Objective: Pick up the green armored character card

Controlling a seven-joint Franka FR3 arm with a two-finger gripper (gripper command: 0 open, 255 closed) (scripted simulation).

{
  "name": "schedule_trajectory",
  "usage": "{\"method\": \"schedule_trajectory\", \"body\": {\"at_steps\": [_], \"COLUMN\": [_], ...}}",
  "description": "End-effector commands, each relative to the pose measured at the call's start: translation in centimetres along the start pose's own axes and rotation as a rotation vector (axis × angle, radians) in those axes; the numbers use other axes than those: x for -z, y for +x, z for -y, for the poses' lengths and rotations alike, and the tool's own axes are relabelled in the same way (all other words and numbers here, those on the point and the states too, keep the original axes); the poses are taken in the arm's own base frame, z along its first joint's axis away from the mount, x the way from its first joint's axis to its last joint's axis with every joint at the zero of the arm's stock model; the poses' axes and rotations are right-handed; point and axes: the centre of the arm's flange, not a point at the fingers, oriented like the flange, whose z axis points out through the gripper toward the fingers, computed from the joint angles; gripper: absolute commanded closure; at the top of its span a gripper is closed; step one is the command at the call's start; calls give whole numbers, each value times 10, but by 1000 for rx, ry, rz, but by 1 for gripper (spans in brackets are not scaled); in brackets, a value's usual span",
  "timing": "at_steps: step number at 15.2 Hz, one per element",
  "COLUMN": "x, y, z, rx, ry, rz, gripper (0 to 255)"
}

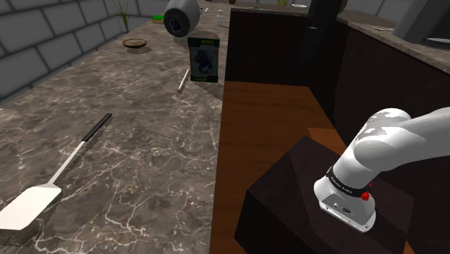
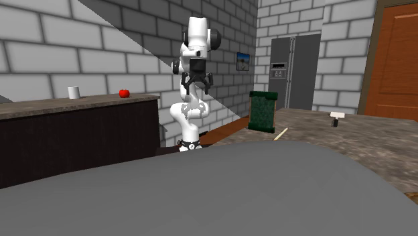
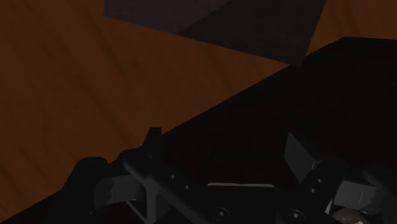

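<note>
Green-framed, with a blue armoured figure on its face, the card (image 1: 203,60) stands upright on the marbled counter (image 1: 137,151). It is well apart from the pincer (image 2: 196,86), lower than it and off toward the second exterior view's right. The pincer hangs high over the stand (image 1: 288,195), aimed down, fingers (image 3: 298,156) apart with nothing between them. We judge this a ready pose, jaws spread because the reach is not yet begun. The card sits on edge, face turned the arm's way. We think that leaves its thin sides free for a pinch, though a nudge could tip it flat.

A pale stick (image 1: 183,81) lies just beside the card. A spatula (image 1: 50,191) lies on the counter, well apart from both card and pincer.

The shoulder view gives us the card's printed face, plus the stick and spatula laid out. The second exterior view gives us the whole pincer, its height over the card, and the card as a plain dark green slab. The wrist view gives what lies under the pincer: brown wood floor (image 3: 70,83) and the stand's dark box. So we judge the hand must swing across and drop before any grasp.
</note>
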Motion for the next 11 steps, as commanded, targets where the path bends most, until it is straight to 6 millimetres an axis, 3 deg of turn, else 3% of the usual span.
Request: {"method": "schedule_trajectory", "body": {"at_steps": [1, 11], "x": [0, -40], "y": [0, 46], "z": [0, 9], "rx": [0, 199], "ry": [0, 156], "rz": [0, -541], "gripper": [0, 0]}}
